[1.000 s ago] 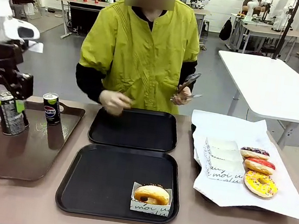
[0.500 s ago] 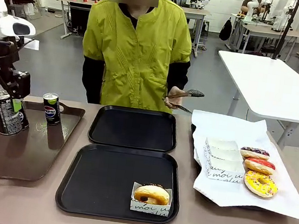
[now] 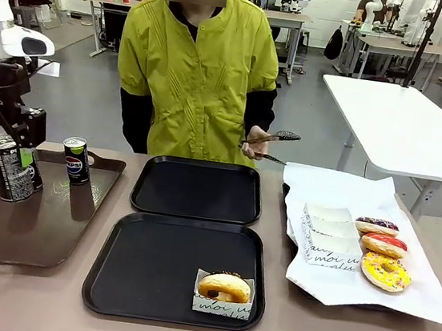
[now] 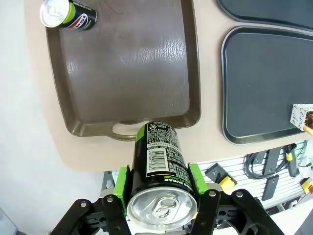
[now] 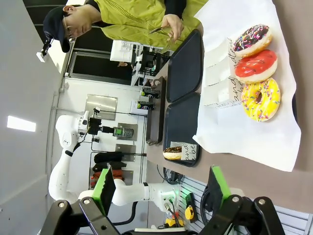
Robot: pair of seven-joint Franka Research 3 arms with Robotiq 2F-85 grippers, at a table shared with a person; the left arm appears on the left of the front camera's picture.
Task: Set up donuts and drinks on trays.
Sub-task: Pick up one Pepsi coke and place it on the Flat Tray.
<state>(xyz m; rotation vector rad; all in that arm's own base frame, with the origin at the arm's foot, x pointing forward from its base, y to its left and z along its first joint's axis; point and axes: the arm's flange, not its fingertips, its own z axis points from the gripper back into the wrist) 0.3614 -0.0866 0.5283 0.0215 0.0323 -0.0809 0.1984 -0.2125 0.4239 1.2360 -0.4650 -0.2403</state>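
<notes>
Green-print can (image 4: 159,149) gripped by left pincer (image 4: 159,182); right pincer (image 5: 161,190) spread, empty.

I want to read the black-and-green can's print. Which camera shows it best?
The left wrist view: the can is close up, label and silver top clear, gripped by the left hand. The front view shows it small, at the picture's left. In the right wrist view it is too far off to read.

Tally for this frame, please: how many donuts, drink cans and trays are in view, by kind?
Donuts: 4 (boxed donut, chocolate donut, red donut, yellow donut)
Drink cans: 3 (two Pepsi cans; green-print can in the left hand)
Black trays: 2 (far black tray, near black tray)
Brown tray: 1
Total: 10
</notes>
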